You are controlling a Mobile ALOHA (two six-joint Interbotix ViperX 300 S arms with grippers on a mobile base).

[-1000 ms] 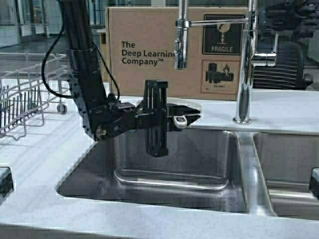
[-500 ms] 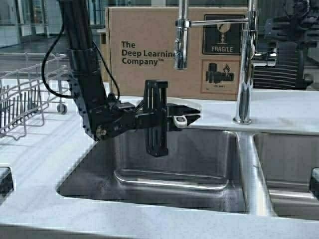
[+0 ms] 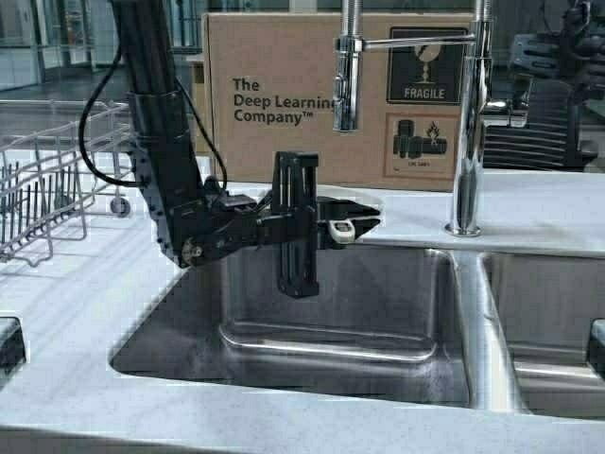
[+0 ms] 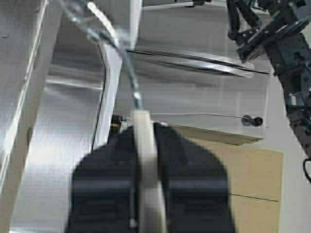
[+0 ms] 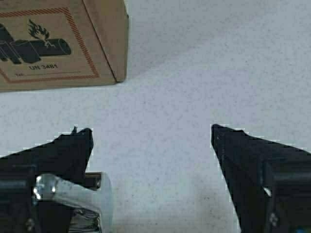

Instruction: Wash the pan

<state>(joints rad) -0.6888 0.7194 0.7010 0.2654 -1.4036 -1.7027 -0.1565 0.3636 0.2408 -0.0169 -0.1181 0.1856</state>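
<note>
My left gripper (image 3: pixel 364 216) reaches out level over the left sink basin (image 3: pixel 331 312) and is shut on the pan's cream-white handle (image 3: pixel 342 228), whose end with the hole sticks out beside the fingers. In the left wrist view the handle (image 4: pixel 146 160) runs straight between the shut fingers of my left gripper (image 4: pixel 145 128). A thin metal stem (image 4: pixel 134 90) leads on to the pan's curved rim (image 4: pixel 97 17). The pan's inside is hidden. My right gripper (image 5: pixel 151 131) is open and empty above the white counter, beside the faucet's lever.
The tall faucet (image 3: pixel 468 142) stands between the basins, its spray head (image 3: pixel 346 104) hanging above my left gripper. A cardboard box (image 3: pixel 312 95) stands behind the sink. A wire dish rack (image 3: pixel 38 189) sits on the left counter. A second basin (image 3: pixel 548 303) lies to the right.
The sink, box and faucet have shifted slightly right in the high view, so the robot has moved a little. The left gripper keeps the same hold on the handle.
</note>
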